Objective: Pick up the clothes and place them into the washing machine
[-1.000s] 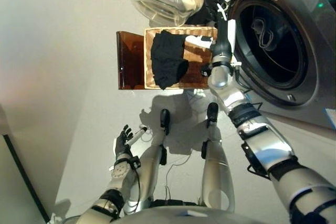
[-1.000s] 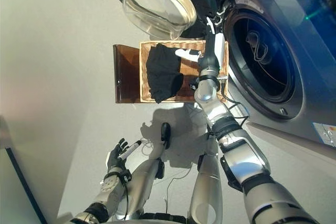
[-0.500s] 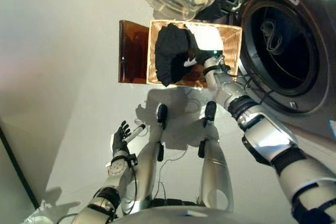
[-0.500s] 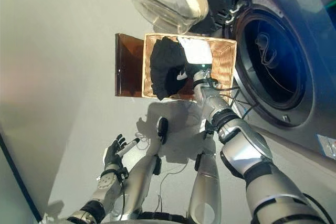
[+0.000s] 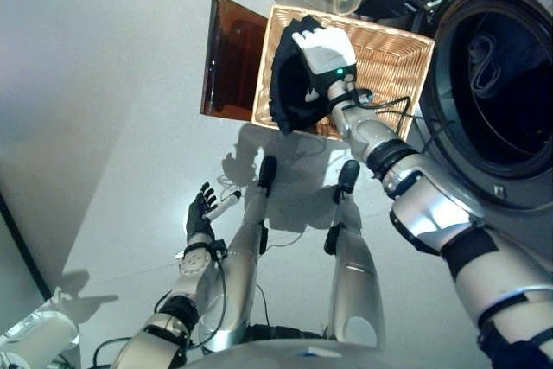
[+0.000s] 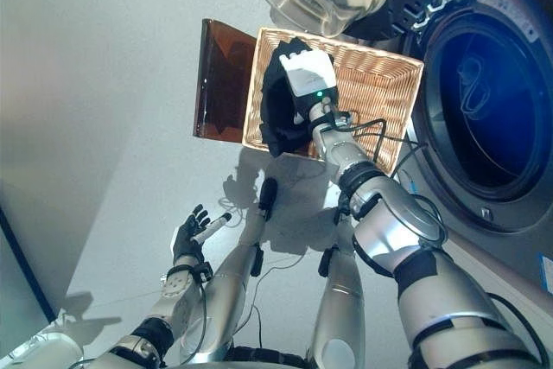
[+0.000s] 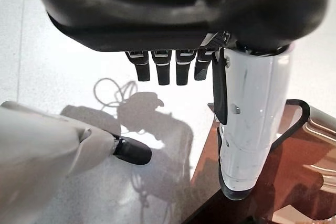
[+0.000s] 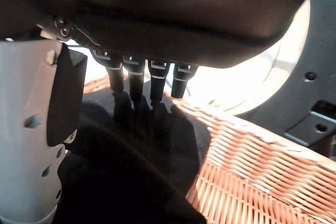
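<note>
Black clothes (image 5: 289, 84) lie bunched at the left end of the wicker basket (image 5: 389, 62), beside the open washing machine (image 5: 505, 84). Right hand (image 5: 321, 51) hovers over them, fingers straight, gripping nothing. Left hand (image 5: 200, 213) idle low, fingers relaxed. Cloth looks soft, light, floppy; likely best pinched at the bunched middle.

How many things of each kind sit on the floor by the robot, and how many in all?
Wicker basket: 1
Black clothes, lying in the basket: 1
Brown stand beside the basket: 1
Washing machine, door open: 1
Total: 4
</note>
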